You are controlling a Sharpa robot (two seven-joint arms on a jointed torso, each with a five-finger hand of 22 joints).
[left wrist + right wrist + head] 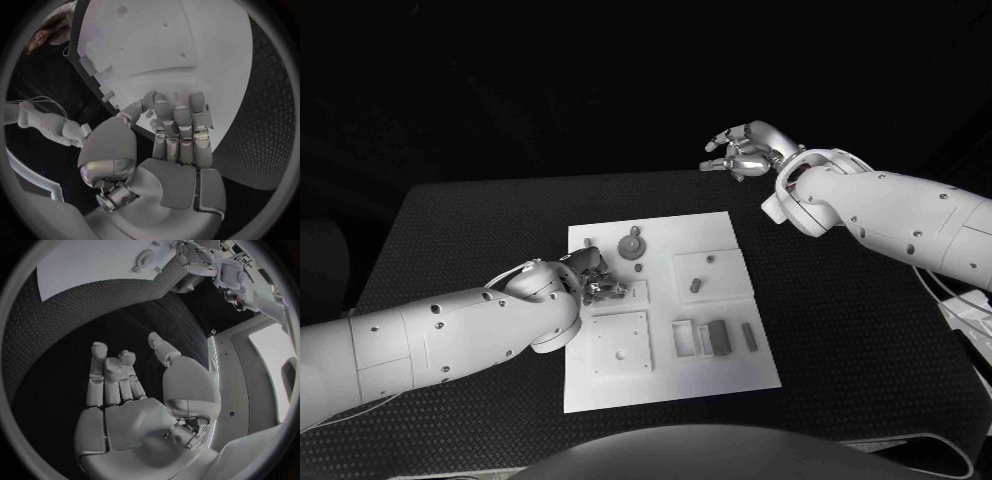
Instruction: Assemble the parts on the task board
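No legible text, label, brand, number or sign anywhere.

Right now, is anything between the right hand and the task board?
Nothing visible. The right hand is raised past the table's far edge, holding nothing; only bare black table lies between it and the task board.

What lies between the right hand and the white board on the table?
In the head view, only bare black table separates the right hand from the white board; no part lies on that stretch.
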